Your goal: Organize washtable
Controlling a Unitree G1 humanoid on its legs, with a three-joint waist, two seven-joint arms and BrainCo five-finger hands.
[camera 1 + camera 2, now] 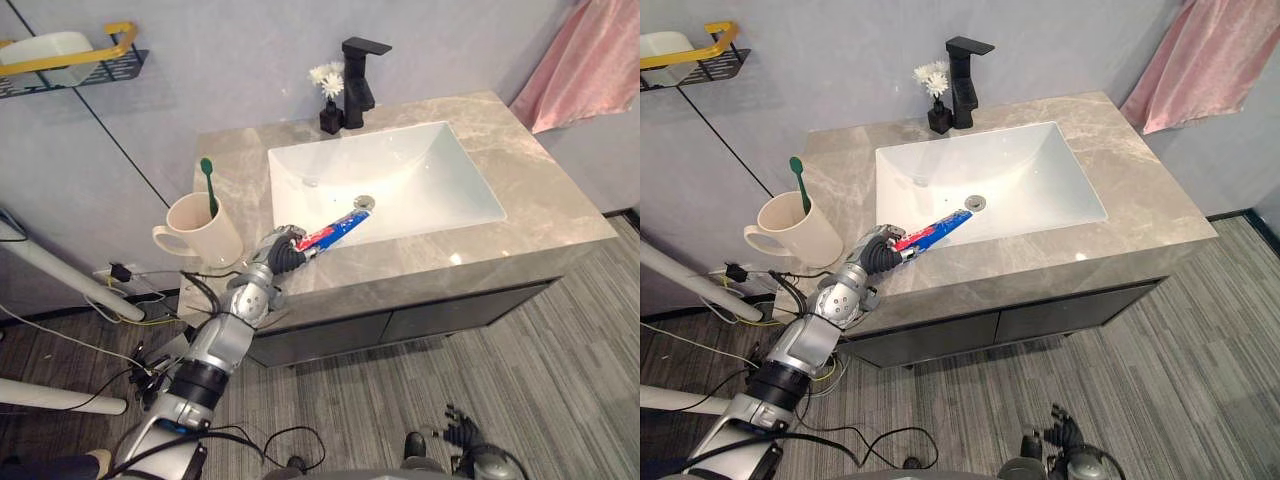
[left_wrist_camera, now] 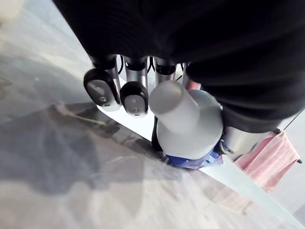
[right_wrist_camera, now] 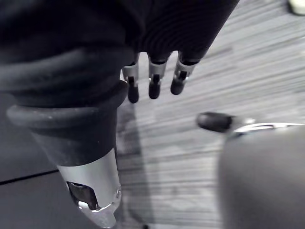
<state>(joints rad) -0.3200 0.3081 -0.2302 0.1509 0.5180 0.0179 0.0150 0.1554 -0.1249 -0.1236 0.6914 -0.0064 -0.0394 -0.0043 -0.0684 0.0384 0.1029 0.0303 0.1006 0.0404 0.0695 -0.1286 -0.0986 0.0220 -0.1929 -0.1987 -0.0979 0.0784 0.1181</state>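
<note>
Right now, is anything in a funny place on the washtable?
Yes: the toothpaste tube sticks out slantwise over the front edge of the sink, clutched in the left hand, instead of standing in the cup beside the green toothbrush. Nothing looks spilled or broken. The right hand is moving, empty, over the floor.

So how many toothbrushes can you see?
1: a green toothbrush standing in the beige mug on the countertop, left of the sink. Others could hide in the wall basket.
</note>
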